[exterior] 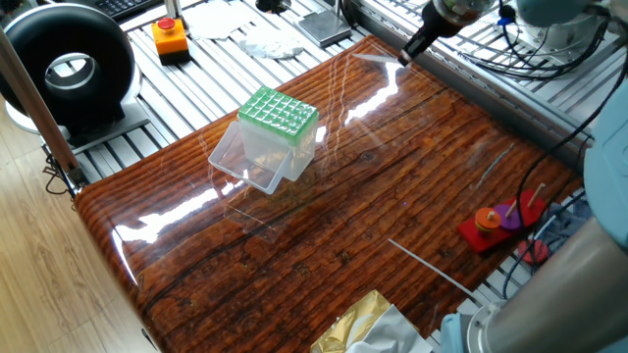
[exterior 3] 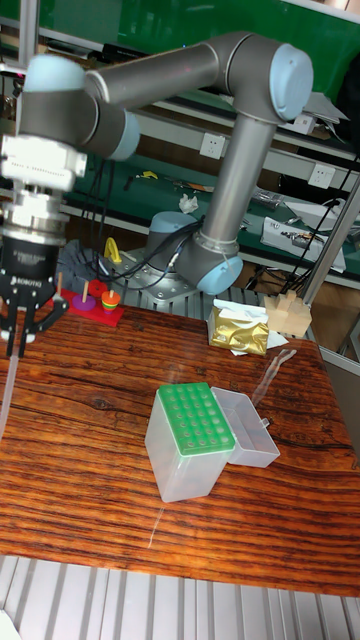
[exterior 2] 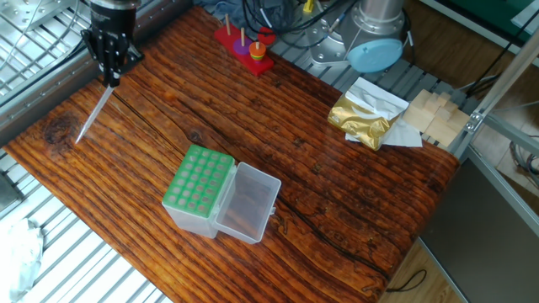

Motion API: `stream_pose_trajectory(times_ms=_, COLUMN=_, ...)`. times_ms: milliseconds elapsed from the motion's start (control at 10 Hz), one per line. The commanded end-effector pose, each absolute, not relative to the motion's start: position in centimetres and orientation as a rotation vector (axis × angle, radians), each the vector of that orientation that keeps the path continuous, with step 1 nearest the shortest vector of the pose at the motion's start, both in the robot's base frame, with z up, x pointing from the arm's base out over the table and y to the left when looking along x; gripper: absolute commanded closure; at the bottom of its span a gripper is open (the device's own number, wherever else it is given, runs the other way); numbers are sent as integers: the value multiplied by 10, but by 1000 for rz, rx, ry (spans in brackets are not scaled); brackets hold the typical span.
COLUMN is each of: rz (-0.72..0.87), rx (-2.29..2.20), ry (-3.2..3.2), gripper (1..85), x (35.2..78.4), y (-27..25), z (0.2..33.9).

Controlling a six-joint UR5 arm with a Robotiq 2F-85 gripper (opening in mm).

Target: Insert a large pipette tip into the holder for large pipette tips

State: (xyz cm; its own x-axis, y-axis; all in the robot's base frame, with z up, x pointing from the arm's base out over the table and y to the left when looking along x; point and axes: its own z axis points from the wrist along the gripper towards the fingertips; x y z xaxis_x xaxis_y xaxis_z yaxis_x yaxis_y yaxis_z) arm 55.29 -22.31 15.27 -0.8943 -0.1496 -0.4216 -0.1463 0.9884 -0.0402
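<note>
My gripper (exterior 2: 110, 76) hangs over the far corner of the wooden table, shut on the upper end of the large pipette tip (exterior 2: 93, 116). The tip is a slim translucent tube that slants down from the fingers, its lower end close to the wood. The other fixed view has the gripper (exterior: 410, 49) at the table's back edge, the tip (exterior: 381, 59) faint against the glare. In the tall view the gripper (exterior 3: 22, 328) is at the left edge, the tip (exterior 3: 8, 385) hanging below. The holder for large pipette tips (exterior 2: 198, 181) (exterior: 279, 116) (exterior 3: 195, 425) stands mid-table, lid open.
A thin grey reflection (exterior: 432, 267) lies near the table's front right. A red peg toy (exterior 2: 242, 46) sits at one edge, a gold packet (exterior 2: 362, 118) and wooden blocks (exterior 2: 429, 114) farther along it. An orange button (exterior: 170, 37) and a black round device (exterior: 69, 64) stand off the table.
</note>
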Motion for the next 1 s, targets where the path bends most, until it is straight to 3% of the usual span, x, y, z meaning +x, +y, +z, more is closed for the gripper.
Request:
stream_pose_trajectory(times_ms=0, rz=12, rx=-202, ry=2693, gripper=847, x=537, y=-220, z=193)
stream_pose_trajectory(times_ms=900, rz=38, rx=-217, ry=2701, gripper=847, x=493, y=-218, z=244)
